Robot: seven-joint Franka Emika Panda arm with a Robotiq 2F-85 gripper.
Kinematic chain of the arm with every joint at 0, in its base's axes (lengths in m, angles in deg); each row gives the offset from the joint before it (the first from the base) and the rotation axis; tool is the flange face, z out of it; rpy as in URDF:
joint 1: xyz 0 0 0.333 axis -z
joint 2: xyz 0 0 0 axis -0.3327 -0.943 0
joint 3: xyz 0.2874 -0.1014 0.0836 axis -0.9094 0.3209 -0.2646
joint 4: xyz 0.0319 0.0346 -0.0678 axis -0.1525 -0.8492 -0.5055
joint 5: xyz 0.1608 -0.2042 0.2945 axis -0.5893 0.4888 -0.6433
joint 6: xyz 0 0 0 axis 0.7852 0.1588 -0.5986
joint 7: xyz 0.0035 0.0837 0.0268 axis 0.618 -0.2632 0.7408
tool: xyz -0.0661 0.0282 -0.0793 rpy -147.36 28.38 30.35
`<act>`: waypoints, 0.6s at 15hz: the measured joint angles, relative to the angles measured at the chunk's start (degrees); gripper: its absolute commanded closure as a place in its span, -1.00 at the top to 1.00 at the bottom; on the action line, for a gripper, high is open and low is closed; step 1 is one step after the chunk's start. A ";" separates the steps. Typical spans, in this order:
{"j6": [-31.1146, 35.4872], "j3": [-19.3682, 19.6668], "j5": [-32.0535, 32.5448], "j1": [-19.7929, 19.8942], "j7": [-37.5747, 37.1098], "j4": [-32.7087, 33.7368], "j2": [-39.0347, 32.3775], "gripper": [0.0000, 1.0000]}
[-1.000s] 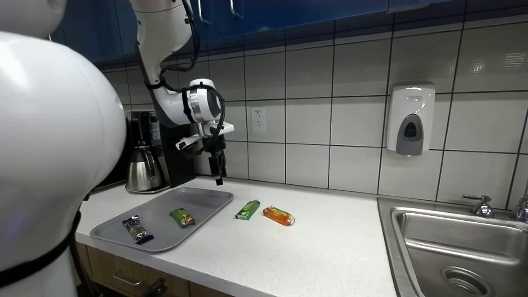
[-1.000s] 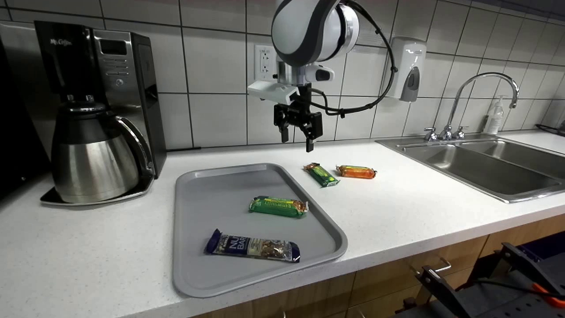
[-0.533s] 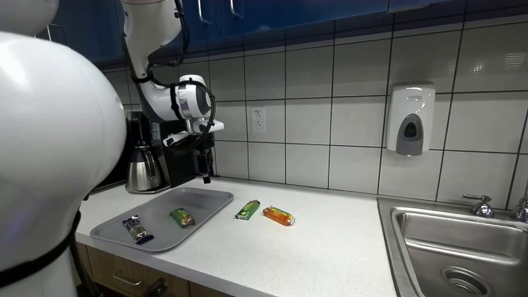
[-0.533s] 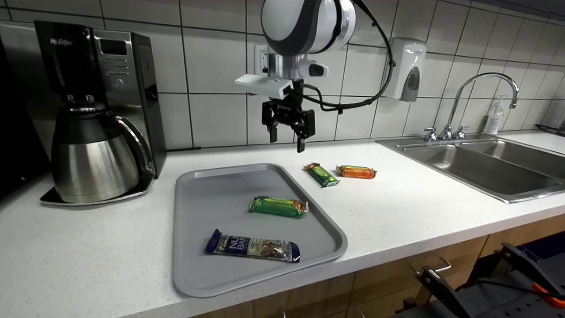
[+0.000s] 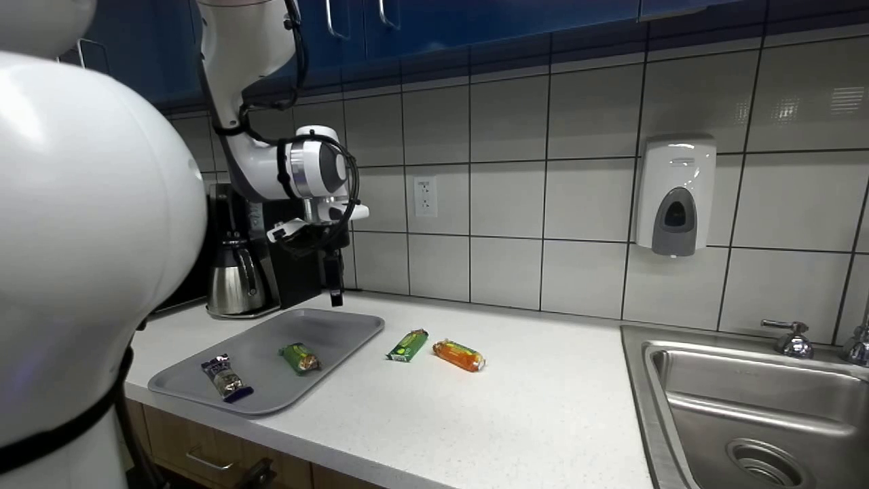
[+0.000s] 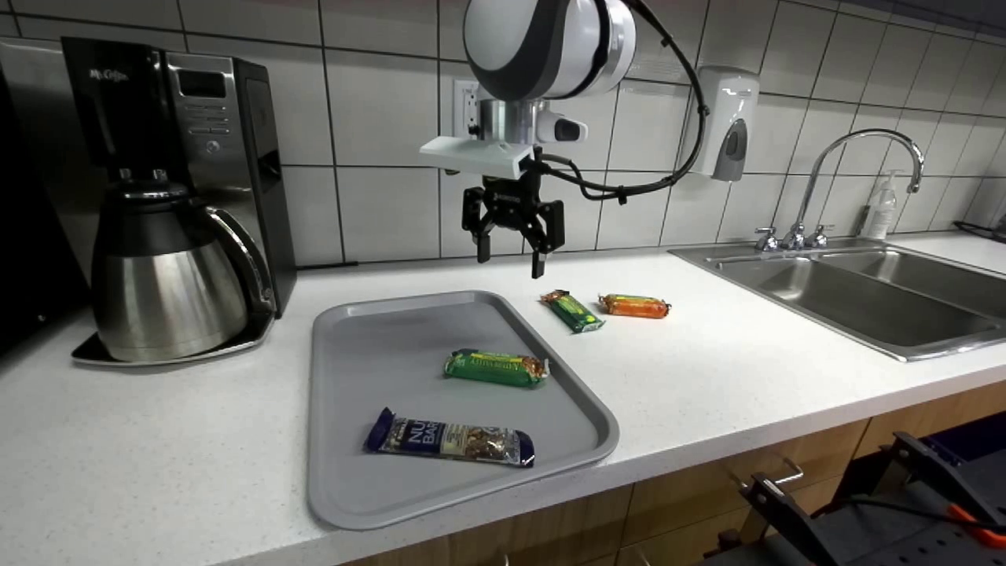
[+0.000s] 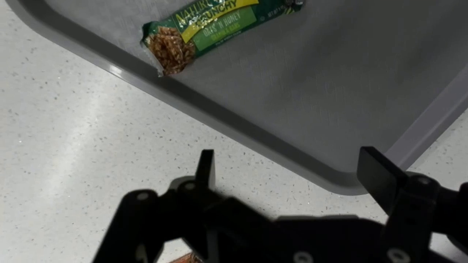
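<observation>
A kitchen in front of you, your white counter (image 6: 157, 448) against a tiled wall (image 5: 509, 197), a 2-basin steel sink (image 6: 853, 303) with an arched faucet (image 6: 871, 132), a coffee maker (image 6: 208, 134) with its carafe (image 6: 169, 291), a wall-mounted soap dispenser (image 5: 675, 193), blue upper cabinets (image 5: 489, 24), wooden drawers (image 6: 684, 483) below.

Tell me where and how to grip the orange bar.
Probably best: take the orange bar by its middle, from straight above, the gripper closing across its narrow width. It lies flat on the counter, long and slim, and a green bar is close to one end, so the long sides look easier to reach.
</observation>
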 measured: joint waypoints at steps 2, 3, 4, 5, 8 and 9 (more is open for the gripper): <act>0.00 0.00 0.09 -0.06 0.04 -0.27 0.10 1.00; 0.00 0.01 0.28 -0.20 -0.22 -0.38 0.20 1.00; 0.00 0.01 0.53 -0.44 -0.70 -0.49 0.35 1.00; 0.00 0.03 0.95 -0.81 -1.72 -0.66 0.59 1.00; -0.20 0.06 3.13 -2.73 -8.03 -1.57 1.78 1.00; -0.66 0.06 4.17 -3.64 -11.23 -1.90 2.27 1.00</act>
